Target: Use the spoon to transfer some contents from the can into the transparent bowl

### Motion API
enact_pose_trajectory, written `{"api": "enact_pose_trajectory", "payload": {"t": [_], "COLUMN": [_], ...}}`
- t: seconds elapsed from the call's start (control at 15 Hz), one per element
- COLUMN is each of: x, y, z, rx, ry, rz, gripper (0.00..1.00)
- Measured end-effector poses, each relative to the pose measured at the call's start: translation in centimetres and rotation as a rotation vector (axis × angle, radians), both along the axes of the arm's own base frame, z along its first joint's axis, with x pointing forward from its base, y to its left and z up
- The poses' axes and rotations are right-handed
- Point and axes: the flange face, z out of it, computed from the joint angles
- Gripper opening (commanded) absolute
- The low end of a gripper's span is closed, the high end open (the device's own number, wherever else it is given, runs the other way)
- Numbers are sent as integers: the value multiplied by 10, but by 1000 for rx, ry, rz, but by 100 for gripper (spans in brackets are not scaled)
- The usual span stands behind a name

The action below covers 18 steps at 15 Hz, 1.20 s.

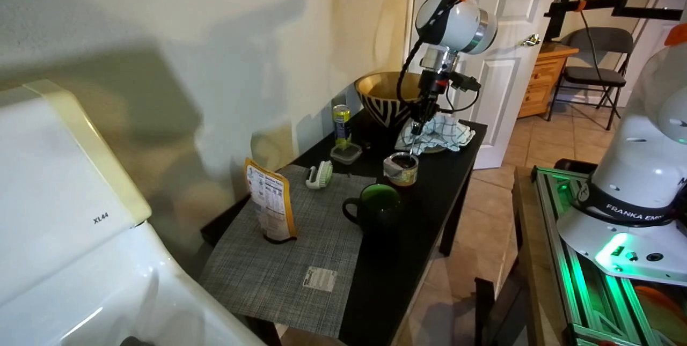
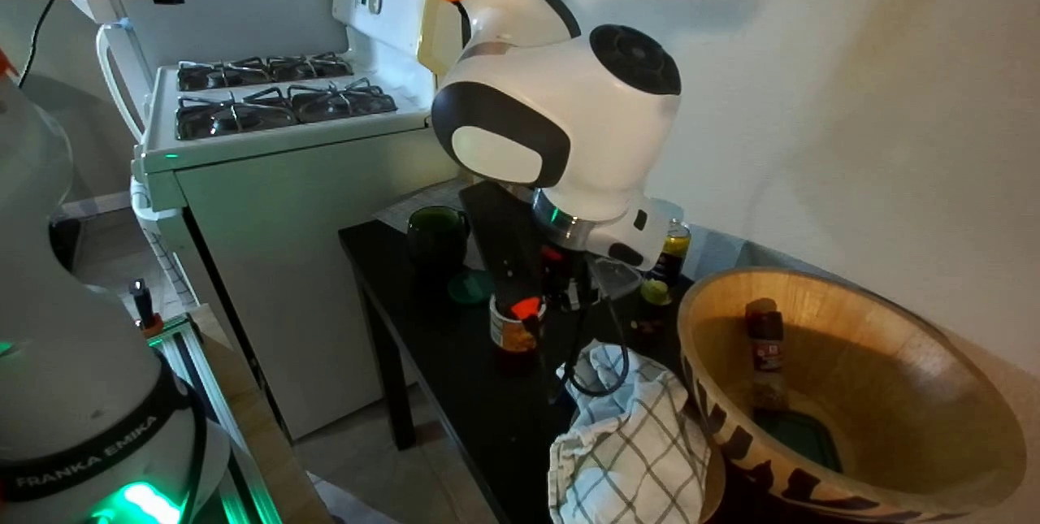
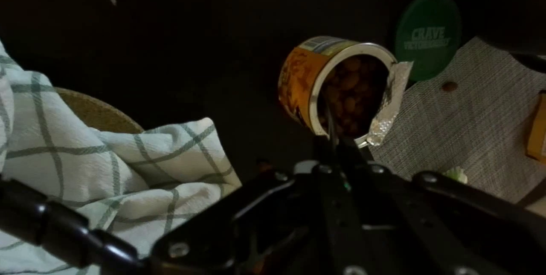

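gripping the spoon (image 3: 331, 126) in closed jaws, dipped inside the opened can (image 3: 298, 79) of nuts (image 3: 349, 82); probably yet to scoop, lift out and tip into the transparent bowl (image 1: 346, 154).

Green mug (image 1: 379, 211), checked cloth (image 2: 627, 443), probable brush (image 1: 323, 175)
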Motion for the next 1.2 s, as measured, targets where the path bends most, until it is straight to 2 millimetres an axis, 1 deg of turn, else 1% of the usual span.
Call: {"api": "enact_pose_trajectory", "payload": {"t": [0.27, 0.6, 0.67, 0.87, 1.13, 1.2], "x": [-5, -13, -17, -27, -27, -27], "y": [4, 6, 6, 3, 2, 2], "z": [-8, -27, -32, -45, -46, -46], "rx": [51, 155, 186, 255, 260, 260], "ry": [-48, -118, -121, -113, -114, -115], "rz": [-27, -56, -48, -30, -27, -27], "gripper": [2, 2, 8, 8, 8, 2]}}
